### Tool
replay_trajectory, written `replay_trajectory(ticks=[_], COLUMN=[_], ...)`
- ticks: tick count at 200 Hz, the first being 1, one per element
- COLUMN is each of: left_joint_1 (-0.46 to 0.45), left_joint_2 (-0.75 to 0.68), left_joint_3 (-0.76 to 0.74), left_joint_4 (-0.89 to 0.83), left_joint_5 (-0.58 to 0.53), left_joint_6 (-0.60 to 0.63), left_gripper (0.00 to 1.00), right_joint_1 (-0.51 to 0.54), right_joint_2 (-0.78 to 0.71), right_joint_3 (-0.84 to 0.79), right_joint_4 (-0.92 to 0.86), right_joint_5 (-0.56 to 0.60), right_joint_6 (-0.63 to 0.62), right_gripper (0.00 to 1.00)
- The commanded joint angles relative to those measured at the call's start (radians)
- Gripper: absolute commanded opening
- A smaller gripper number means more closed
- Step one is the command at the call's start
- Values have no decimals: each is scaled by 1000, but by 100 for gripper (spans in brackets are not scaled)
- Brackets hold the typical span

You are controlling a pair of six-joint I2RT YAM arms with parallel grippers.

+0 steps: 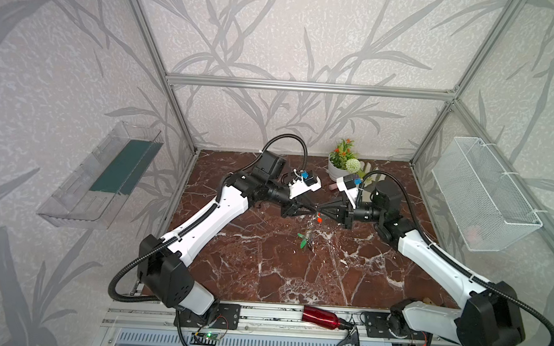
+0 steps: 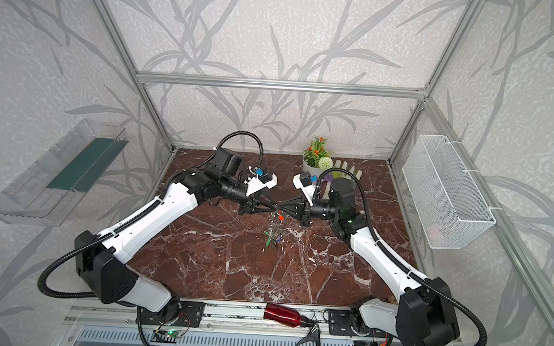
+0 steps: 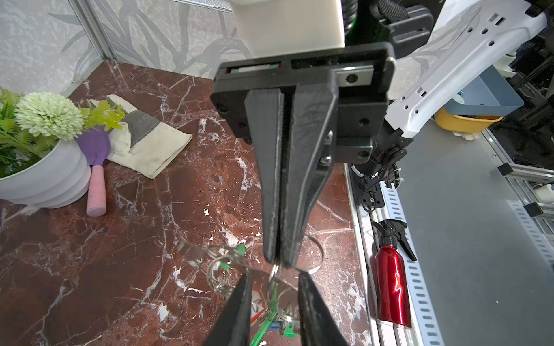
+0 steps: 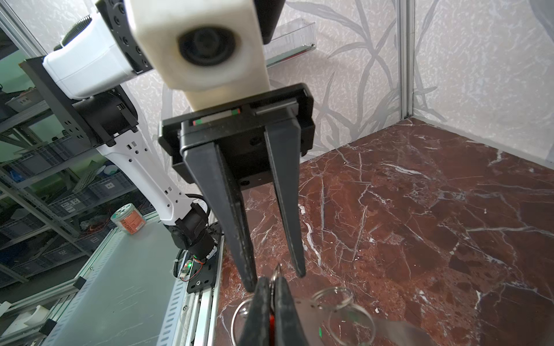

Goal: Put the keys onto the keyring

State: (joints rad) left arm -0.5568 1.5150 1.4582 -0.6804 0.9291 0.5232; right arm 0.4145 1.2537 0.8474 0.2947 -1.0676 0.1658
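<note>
In the middle of both top views the two arms meet tip to tip above the marble table. The left gripper reaches in from the left of the frame and the right gripper from the right. The right gripper is closed tight, with no gap between its fingers. The right wrist view shows a sliver of the red key pinched between them, and its thin metal tip pokes out past the fingertips. The left gripper's fingers stand partly apart with a clear gap. The metal tip and the right gripper's closed point sit in that gap, and I cannot tell whether the left fingers touch either of them. The left gripper has hold of nothing that I can see. The keyring is just below the meeting point in the top views, a bunch of silver rings that trails toward the lower part of the frame and ends in green tags. Whether its lower end rests on the table cannot be told. In the right wrist view its grey plate and two split rings lie just beside the closed fingers. In the top views a white flower pot stands near the back wall, above and to the right of the grippers. A red spray bottle lies on the rail at the front edge, well apart from the keyring.
</note>
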Motion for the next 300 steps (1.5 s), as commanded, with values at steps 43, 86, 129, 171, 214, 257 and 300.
replay_trajectory(ticks=[43, 86, 129, 171, 214, 257, 300], left_joint_1=[-10, -11, -12, -17, -38, -82, -148], left_joint_2=[10, 9, 18, -19, -161, -282, -334], left_joint_3=[40, 43, 48, -16, -224, -402, -509], left_joint_4=[-4, -3, 16, 155, 457, 721, 910], left_joint_5=[15, 12, -5, -29, -75, -179, -278], left_joint_6=[24, 23, -14, -145, -289, -414, -483], left_gripper=[16, 12, 0, 0, 0, 0, 0], right_joint_1=[6, 5, 6, 6, -32, -85, -71], right_joint_2=[0, 1, 4, -9, -69, -137, -151], right_joint_3=[12, 12, 11, 14, 5, -45, -73], right_joint_4=[64, 64, 59, 40, 36, 75, 80], right_joint_5=[-29, -35, -40, -23, -3, -7, -40], right_joint_6=[6, 7, 5, 6, 107, 212, 244], right_gripper=[0, 0, 0, 6, 29, 43, 45])
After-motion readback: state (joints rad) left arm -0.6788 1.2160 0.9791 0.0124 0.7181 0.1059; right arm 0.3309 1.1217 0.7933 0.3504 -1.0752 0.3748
